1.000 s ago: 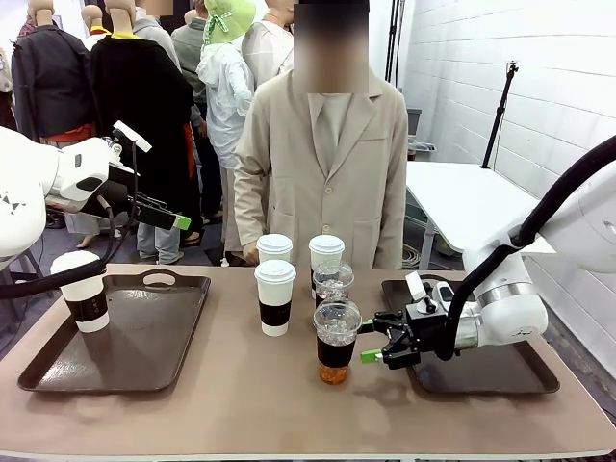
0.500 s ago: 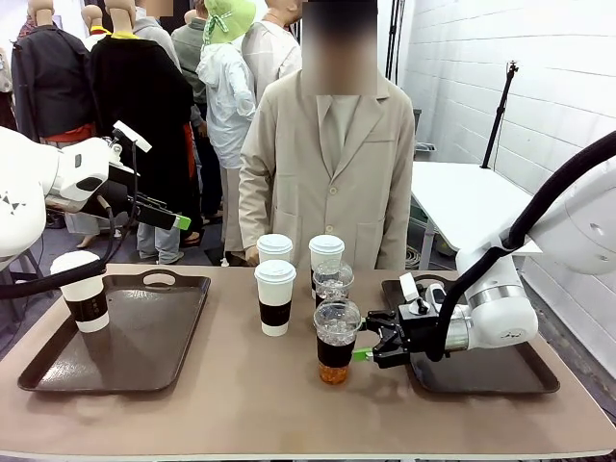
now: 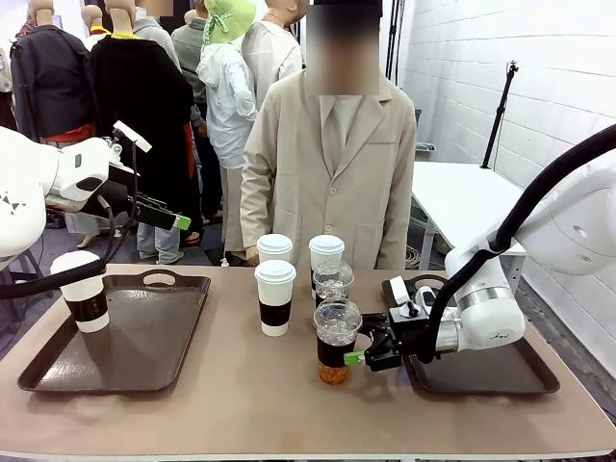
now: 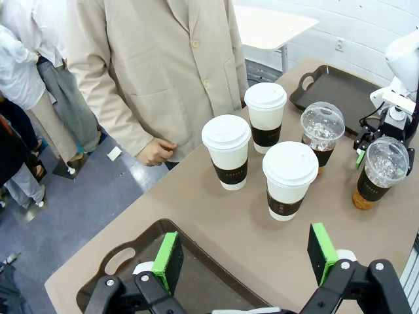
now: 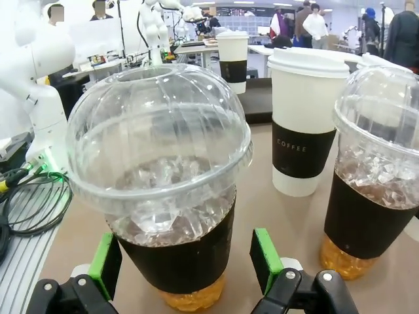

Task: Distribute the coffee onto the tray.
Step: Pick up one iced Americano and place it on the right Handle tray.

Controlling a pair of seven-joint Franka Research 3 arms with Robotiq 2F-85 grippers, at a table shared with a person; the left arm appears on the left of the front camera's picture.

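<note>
R gripper is held wide open astride front iced cup, mid-tabletop, just beside left edge of right tray; nothing is gripped. "COFFEE" is read on sleeve of white cup. L gripper is held open, empty, above left tray.

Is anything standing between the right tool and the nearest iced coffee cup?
Nothing visible does. The right tool is open, its green pads either side of the near iced cup, with no other cup in the gap. The second iced cup and a paper cup stand off to one side.
</note>
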